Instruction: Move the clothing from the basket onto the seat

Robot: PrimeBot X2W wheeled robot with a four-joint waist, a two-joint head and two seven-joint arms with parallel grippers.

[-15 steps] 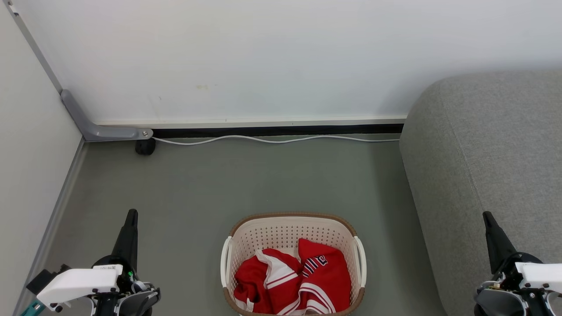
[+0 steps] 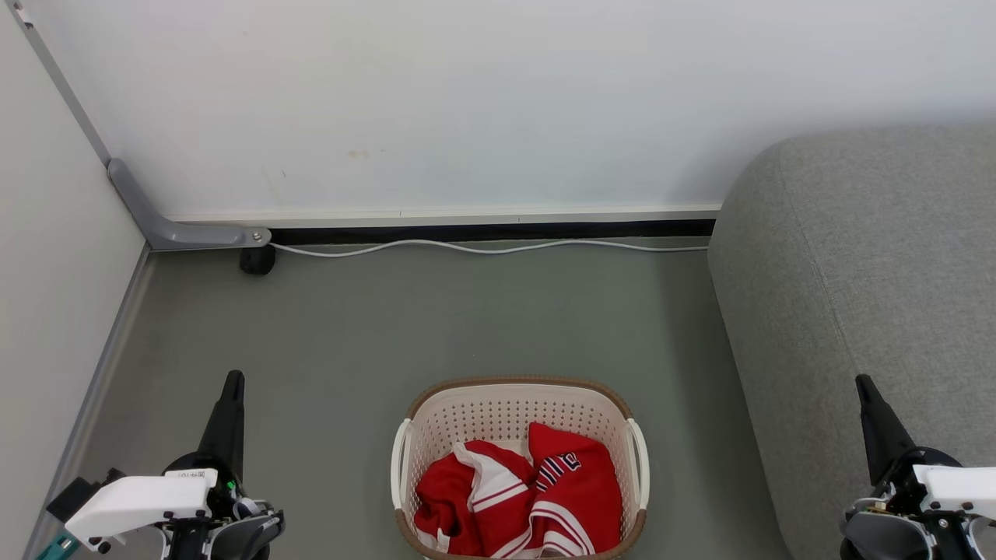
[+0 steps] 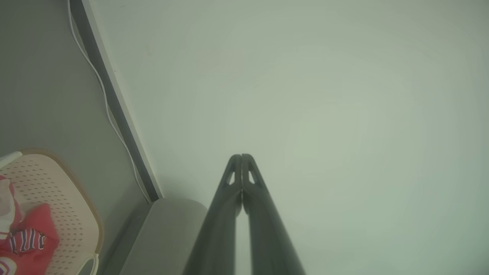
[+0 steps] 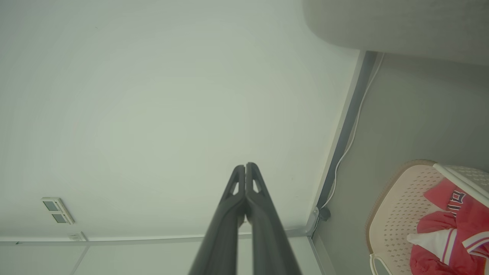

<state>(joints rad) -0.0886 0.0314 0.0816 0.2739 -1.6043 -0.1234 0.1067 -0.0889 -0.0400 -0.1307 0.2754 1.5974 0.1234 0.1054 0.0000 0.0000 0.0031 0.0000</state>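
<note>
Both empty, fingers pressed together, the left gripper (image 2: 233, 381) at lower left and right gripper (image 2: 862, 383) at lower right flank the basket (image 2: 517, 383), bottom centre, holding the clothing (image 2: 517, 498); the first pick looks unstarted, needing one gripper opened and lowered in, seat (image 2: 871, 272) at right.

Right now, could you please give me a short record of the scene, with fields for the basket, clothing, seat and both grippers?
basket: cream, brown rim, upright on the floor
clothing: red with white stripes, heaped inside the basket
seat: grey, to the right of the basket, apart from it
left gripper: shut, holding nothing, left of the basket
right gripper: shut, holding nothing, in front of the seat
cable: white, along the foot of the wall
task: not yet begun
</note>
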